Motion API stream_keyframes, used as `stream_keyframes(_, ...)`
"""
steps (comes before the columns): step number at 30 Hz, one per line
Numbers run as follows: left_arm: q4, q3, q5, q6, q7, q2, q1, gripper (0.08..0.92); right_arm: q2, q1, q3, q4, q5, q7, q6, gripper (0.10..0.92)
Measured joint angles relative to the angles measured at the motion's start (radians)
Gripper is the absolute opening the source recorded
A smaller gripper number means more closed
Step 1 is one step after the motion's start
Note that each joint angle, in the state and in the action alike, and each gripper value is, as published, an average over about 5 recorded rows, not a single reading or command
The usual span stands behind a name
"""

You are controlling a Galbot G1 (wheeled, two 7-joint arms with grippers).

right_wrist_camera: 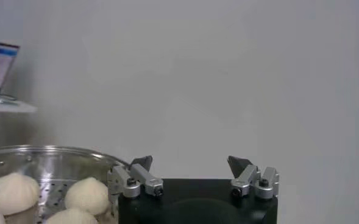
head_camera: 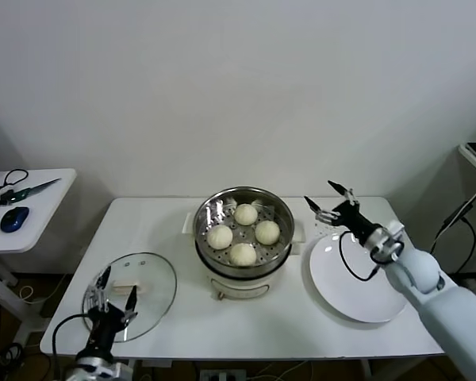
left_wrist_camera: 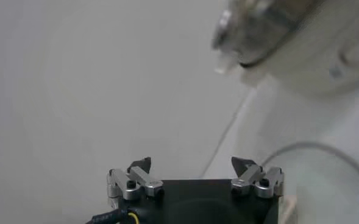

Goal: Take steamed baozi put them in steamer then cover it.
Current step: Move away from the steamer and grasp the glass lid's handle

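The right arm reaches in from the steamer's [head_camera: 244,230] right, its right gripper [head_camera: 327,199] spread and empty, raised beside the steamer's rim over the white plate [head_camera: 351,282]. Four baozi [head_camera: 243,233] sit inside the steamer. The left gripper [head_camera: 114,288], also spread, hovers over the glass lid [head_camera: 140,288], left of the steamer.

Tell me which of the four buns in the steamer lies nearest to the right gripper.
The baozi on the steamer's right side, toward the plate. The other three lie farther from the open right gripper: one behind, one left, one in front.
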Motion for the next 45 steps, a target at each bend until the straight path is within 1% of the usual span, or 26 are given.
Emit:
stream_keyframes(7, 0.07, 0.003, 0.296, -0.02, -0.017, 0.004, -0.03, 0.823, 0.077, -0.189, 0.18, 0.006, -0.05, 0.003, 0.01, 0.823)
stream_keyframes(15, 0.206, 0.004, 0.444, -0.005, -0.076, 0.0, -0.106, 0.823, 0.119, -0.304, 0.272, -0.002, -0.096, 0.001, 0.021, 0.823)
stream_keyframes(22, 0.324, -0.002, 0.501, 0.021, -0.13, 0.008, -0.18, 0.823, 0.147, -0.356, 0.309, -0.007, -0.134, 0.0, 0.025, 0.823)
stream_keyframes(29, 0.411, -0.005, 0.523, 0.055, -0.169, 0.013, -0.244, 0.823, 0.169, -0.382, 0.33, -0.017, -0.169, -0.002, 0.031, 0.823)
stream_keyframes(43, 0.519, 0.008, 0.497, 0.081, -0.223, 0.024, -0.34, 0.823, 0.201, -0.412, 0.354, -0.043, -0.233, -0.014, 0.051, 0.823)
stream_keyframes(45, 0.53, 0.01, 0.488, 0.08, -0.226, 0.024, -0.348, 0.809, 0.205, -0.414, 0.355, -0.047, -0.242, -0.018, 0.054, 0.823)
